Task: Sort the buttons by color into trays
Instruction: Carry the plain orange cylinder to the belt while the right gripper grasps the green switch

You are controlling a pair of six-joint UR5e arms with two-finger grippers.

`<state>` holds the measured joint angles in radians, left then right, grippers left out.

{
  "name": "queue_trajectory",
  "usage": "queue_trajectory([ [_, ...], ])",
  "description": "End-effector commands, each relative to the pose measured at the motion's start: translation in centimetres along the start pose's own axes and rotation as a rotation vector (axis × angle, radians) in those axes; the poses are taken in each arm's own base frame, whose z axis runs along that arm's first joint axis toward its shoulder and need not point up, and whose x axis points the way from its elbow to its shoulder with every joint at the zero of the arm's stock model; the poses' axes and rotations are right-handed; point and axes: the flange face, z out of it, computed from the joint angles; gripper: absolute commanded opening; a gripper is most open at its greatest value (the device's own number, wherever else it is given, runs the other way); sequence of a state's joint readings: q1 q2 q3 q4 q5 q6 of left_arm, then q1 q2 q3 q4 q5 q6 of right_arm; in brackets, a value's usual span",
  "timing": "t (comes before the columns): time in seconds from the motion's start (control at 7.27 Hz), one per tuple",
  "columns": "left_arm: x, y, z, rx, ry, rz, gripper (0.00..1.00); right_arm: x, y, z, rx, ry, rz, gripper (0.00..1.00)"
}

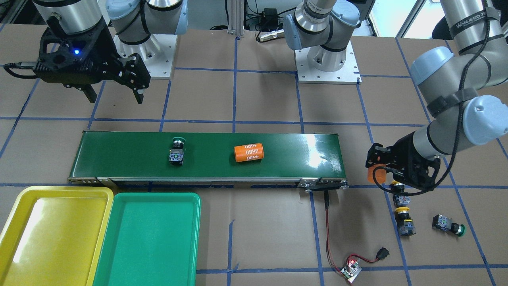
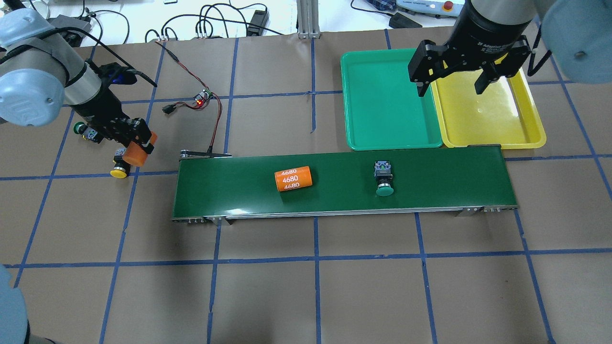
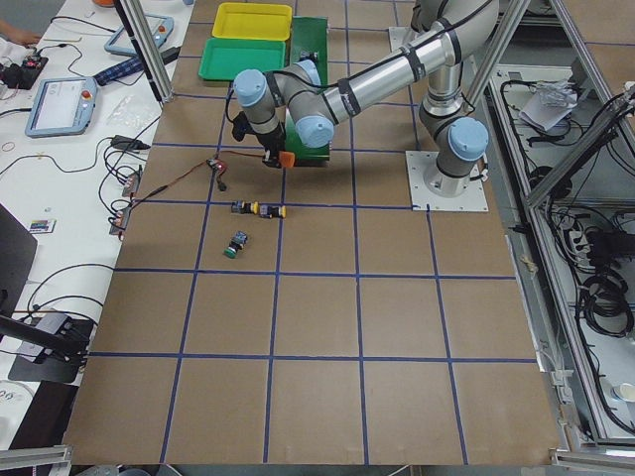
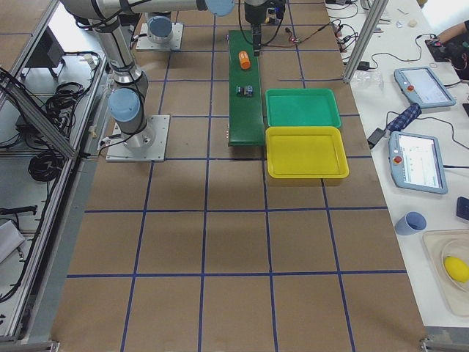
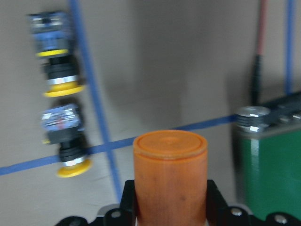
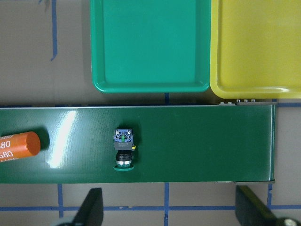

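Note:
A green button (image 1: 177, 152) lies on its side on the conveyor belt (image 1: 119, 155), cap toward the robot. Two yellow buttons (image 5: 55, 56) (image 5: 66, 139) and another green button (image 1: 448, 225) lie on the table beyond the belt's end, by my left gripper (image 2: 135, 152). That gripper is shut on a plain orange cylinder (image 5: 170, 174) well above the table. My right gripper (image 2: 449, 88) hangs open and holds nothing, high over the belt. Both trays hold nothing.
An orange cylinder marked 4680 (image 1: 249, 152) lies mid-belt. A small circuit board (image 1: 351, 268) with red and black wires runs to the belt's end near the left gripper. The two arm bases (image 1: 327, 63) stand behind the belt.

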<state>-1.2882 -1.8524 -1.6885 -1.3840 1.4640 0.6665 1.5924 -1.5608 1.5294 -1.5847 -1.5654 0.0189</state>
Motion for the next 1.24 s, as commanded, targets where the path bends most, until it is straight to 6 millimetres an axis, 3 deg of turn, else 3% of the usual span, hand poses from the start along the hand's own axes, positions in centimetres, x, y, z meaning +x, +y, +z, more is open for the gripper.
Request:
queue_trajectory([
  [0.0,9.6,-1.7,0.6,-0.027,-0.007,0.310,0.00,0.5,0.0,4.4,-0.158,0.009,0.017,1.00],
  [0.14,12.4,-2.1,0.5,-0.047,-0.053,0.393,0.00,0.6,0.5,6.7,-0.174,0.009,0.021,1.00],
  [0.28,15.1,-2.2,0.5,-0.062,-0.078,0.561,0.00,0.6,1.5,10.6,-0.177,0.009,0.020,1.00],
  [0.41,16.7,-2.5,0.0,-0.040,-0.124,0.696,0.00,0.8,2.3,14.8,-0.136,0.008,0.020,1.00],
  [0.55,17.9,-2.7,0.5,-0.058,-0.174,0.848,0.00,0.9,2.9,17.4,-0.086,0.007,0.018,1.00],
  [0.83,20.9,-2.6,4.5,-0.027,-0.233,1.097,0.00,1.1,2.7,21.1,-0.105,0.008,0.024,1.00],
  [0.96,22.1,-1.7,6.1,-0.005,-0.272,1.162,0.00,1.1,2.4,21.7,-0.113,0.000,0.026,1.00],
  [1.1,22.3,-1.0,6.4,-0.001,-0.277,1.167,0.00,1.1,1.8,22.0,-0.079,0.001,0.025,1.00],
])
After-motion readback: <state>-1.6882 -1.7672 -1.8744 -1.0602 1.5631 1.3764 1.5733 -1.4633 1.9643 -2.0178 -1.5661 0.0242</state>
